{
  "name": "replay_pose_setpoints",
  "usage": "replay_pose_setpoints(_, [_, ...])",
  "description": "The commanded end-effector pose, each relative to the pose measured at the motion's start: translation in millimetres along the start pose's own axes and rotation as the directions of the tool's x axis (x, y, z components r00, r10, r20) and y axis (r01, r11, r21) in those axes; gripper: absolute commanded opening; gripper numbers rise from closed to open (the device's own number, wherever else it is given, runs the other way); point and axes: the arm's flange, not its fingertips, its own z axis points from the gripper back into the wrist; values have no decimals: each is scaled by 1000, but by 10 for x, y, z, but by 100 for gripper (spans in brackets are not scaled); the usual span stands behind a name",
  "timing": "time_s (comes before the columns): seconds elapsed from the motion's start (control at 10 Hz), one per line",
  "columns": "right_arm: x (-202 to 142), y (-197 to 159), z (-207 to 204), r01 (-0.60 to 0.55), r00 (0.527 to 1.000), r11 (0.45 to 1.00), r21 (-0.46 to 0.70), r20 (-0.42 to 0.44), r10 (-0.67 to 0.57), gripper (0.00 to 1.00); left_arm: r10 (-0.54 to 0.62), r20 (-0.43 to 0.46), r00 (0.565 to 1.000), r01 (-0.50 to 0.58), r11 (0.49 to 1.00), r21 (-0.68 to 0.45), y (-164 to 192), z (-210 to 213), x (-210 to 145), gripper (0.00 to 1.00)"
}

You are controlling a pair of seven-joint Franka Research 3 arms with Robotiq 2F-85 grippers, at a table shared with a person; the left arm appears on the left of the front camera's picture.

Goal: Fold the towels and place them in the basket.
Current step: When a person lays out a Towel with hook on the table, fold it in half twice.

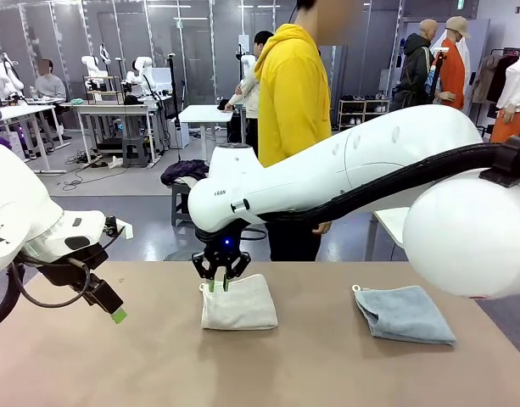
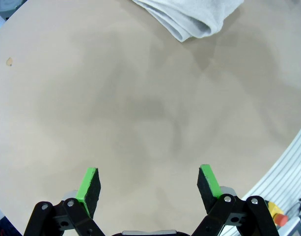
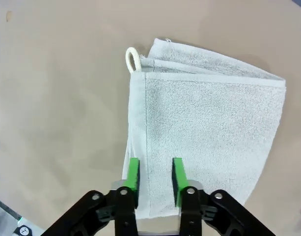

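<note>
A folded cream-white towel [image 1: 240, 303] lies mid-table; its hanging loop [image 3: 132, 59] points away from me in the right wrist view. My right gripper [image 1: 219, 285] is raised above the towel's left part. The jaws stand narrowly apart over the cream towel [image 3: 209, 128], whose cloth lies flat beneath them and is not pinched. To the right rests the folded pale grey-blue towel [image 1: 405, 314]. My left gripper [image 1: 115, 314] hovers open and empty over bare table at the left, a corner of the cream towel [image 2: 189, 17] far ahead of it. The basket is out of view.
The tan table [image 1: 327, 373] has free room in front and at the left. A person in a yellow hoodie [image 1: 292, 93] stands at the far side behind the right arm. Its thick white link [image 1: 361, 165] crosses above the table's right half.
</note>
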Motion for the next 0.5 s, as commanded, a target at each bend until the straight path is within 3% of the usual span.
replay_pose_setpoints(0.0, [3,32,47,32,999,999,-12,28,-31,78,8,-9,1000,-8,1000,11,-5,2,22,100])
replay_pose_setpoints(0.1, [-17,19,72,31,999,1000,3,24,-31,76,8,-9,1000,-8,1000,11,-5,2,22,100])
replay_pose_setpoints(0.2, [-24,3,91,34,999,999,3,26,-34,100,8,-9,1000,-8,1000,11,-5,2,22,100])
replay_pose_setpoints(0.3, [-30,-8,107,37,999,999,6,26,-38,83,8,-9,1000,-8,1000,11,-5,2,22,100])
replay_pose_setpoints(0.4, [-38,-13,109,38,999,999,7,25,-38,100,8,-9,1000,-8,1000,11,-5,2,22,100])
